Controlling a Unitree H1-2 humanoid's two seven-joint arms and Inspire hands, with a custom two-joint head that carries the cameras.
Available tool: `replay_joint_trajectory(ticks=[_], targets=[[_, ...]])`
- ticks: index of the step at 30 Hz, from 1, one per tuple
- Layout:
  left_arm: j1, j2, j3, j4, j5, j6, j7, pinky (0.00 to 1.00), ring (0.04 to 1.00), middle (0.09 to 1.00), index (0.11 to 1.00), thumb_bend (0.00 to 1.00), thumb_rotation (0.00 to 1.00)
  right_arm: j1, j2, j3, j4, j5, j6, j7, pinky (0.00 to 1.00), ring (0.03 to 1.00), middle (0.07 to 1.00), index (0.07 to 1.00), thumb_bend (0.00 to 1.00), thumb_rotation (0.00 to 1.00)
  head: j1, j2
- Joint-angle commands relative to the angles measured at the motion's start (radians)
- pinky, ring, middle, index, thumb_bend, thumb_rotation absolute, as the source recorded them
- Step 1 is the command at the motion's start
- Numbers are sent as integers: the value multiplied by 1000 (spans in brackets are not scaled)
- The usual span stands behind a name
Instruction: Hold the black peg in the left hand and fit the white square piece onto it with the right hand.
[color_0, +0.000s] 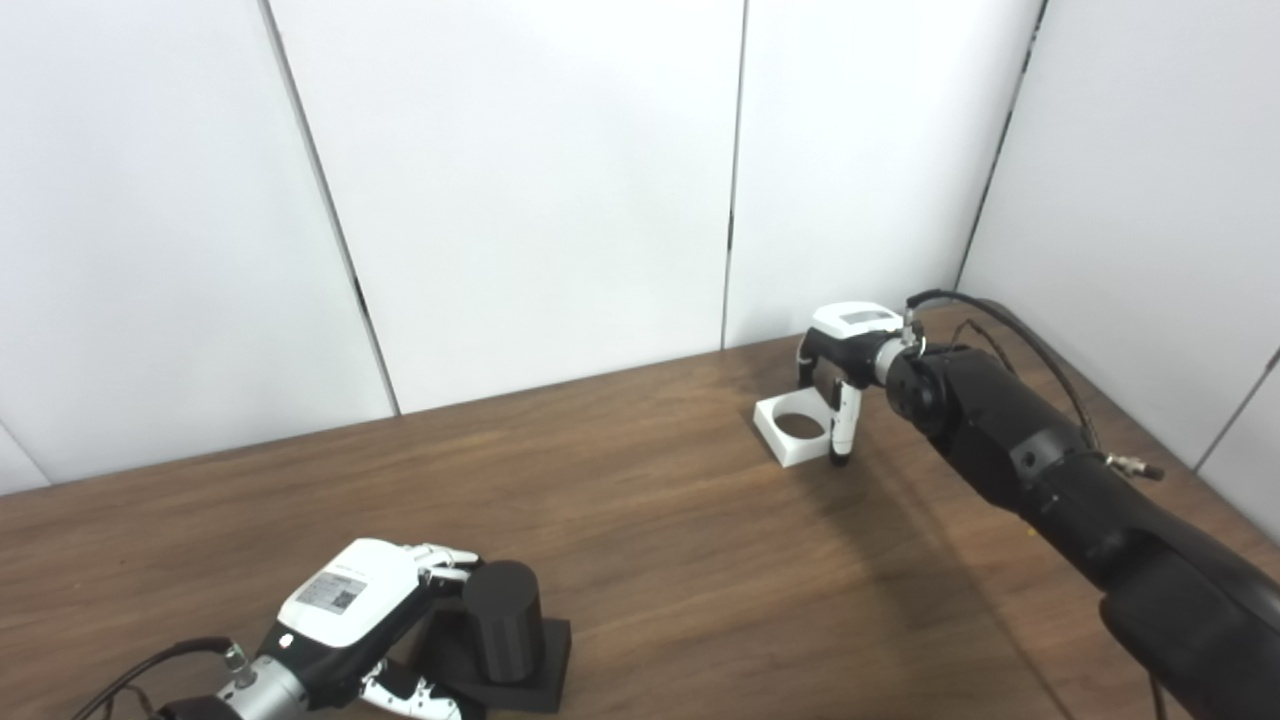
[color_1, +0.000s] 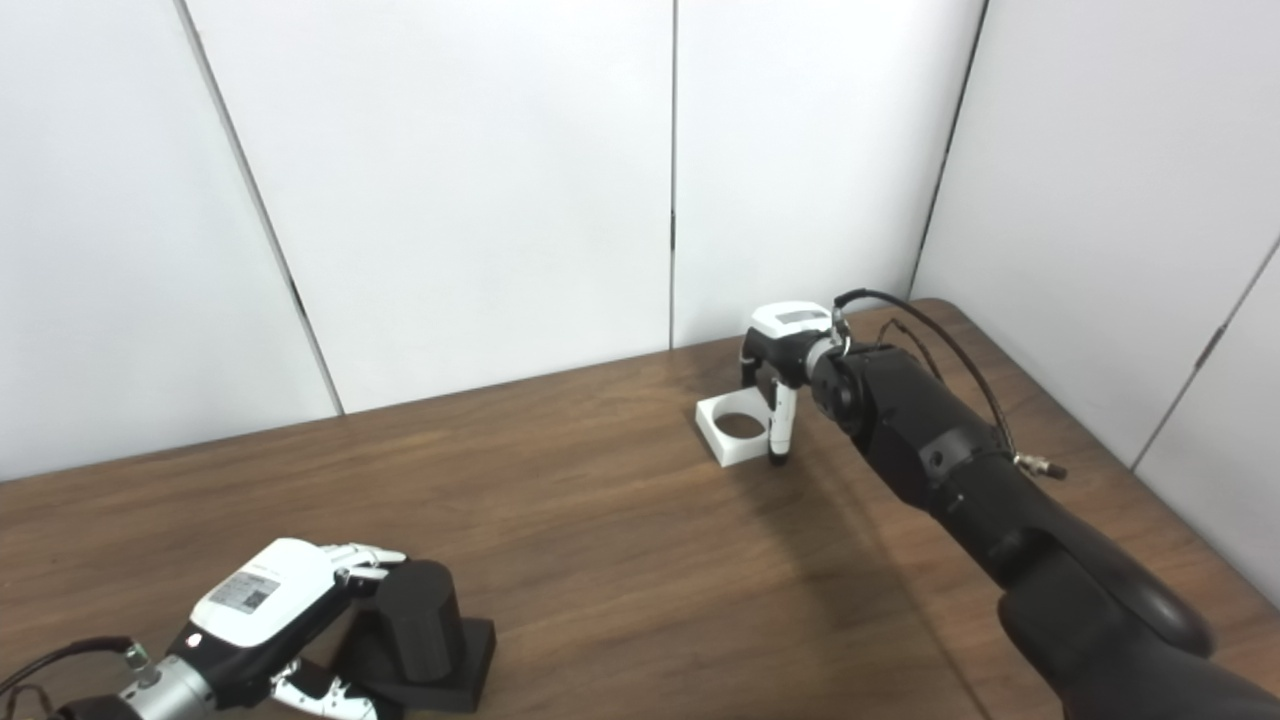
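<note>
The black peg (color_0: 503, 620), a thick cylinder on a square black base, stands on the table near the front left. My left hand (color_0: 345, 610) is wrapped around it from the left, fingers over the far side and thumb at the near side of the base. The white square piece (color_0: 795, 428), with a round hole, lies flat on the table at the far right. My right hand (color_0: 840, 370) has closed on it and grips it at its right side.
The brown wooden table (color_0: 650, 520) is enclosed by white wall panels (color_0: 520, 200) at the back and right. My right forearm (color_0: 1030, 460) and its cable stretch across the table's right side.
</note>
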Motion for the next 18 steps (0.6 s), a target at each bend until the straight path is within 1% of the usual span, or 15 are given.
replay_joint_trajectory(ticks=[1,9,13,16,18], targets=[[28,17,-36,29,58,-10,-65,749,831,828,491,524,66,-15,-3,4,-51,18,-36,22,834,887,810,483,518,135,3,3],[27,10,-41,38,74,-8,-55,753,840,828,490,524,67,-3,-13,-19,-148,35,-28,67,860,889,805,482,520,133,45,14],[23,3,-42,40,74,0,-62,759,844,832,491,524,68,-1,-18,-23,-189,35,-23,87,863,888,808,482,521,132,89,26],[23,-4,-43,40,77,5,-63,765,847,834,491,524,69,3,-21,-27,-205,36,-33,87,858,886,807,482,521,131,119,35],[23,-9,-45,35,79,20,-77,775,856,842,491,524,70,6,-20,-33,-221,45,-41,87,858,884,803,483,521,129,139,41]])
